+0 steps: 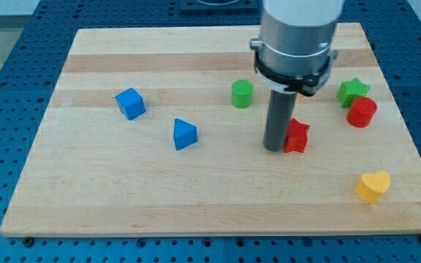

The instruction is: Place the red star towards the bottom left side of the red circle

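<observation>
The red star lies on the wooden board right of centre. The red circle stands up and to the view's right of it, near the board's right edge. My tip is down on the board, touching the red star's left side. The rod and the arm's grey body rise from there toward the view's top. The star is to the lower left of the red circle, with a gap between them.
A green star touches the red circle's upper left. A green cylinder stands left of the rod. A blue cube and a blue triangle lie at the left. A yellow heart lies at the lower right.
</observation>
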`<control>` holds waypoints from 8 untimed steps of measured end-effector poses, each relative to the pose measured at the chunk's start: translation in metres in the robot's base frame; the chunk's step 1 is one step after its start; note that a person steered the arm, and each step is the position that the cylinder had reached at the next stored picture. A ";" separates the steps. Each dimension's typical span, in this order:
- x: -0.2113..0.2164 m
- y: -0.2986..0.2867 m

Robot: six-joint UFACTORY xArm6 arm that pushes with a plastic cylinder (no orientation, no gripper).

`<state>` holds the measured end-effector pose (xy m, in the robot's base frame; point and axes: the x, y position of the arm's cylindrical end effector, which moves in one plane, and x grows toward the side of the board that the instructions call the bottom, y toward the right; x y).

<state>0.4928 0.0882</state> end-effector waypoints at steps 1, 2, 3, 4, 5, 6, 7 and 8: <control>-0.010 0.041; -0.018 0.075; -0.018 0.089; -0.018 0.098; 0.010 0.098; 0.026 0.098; 0.026 0.092; 0.014 0.049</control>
<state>0.5067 0.1368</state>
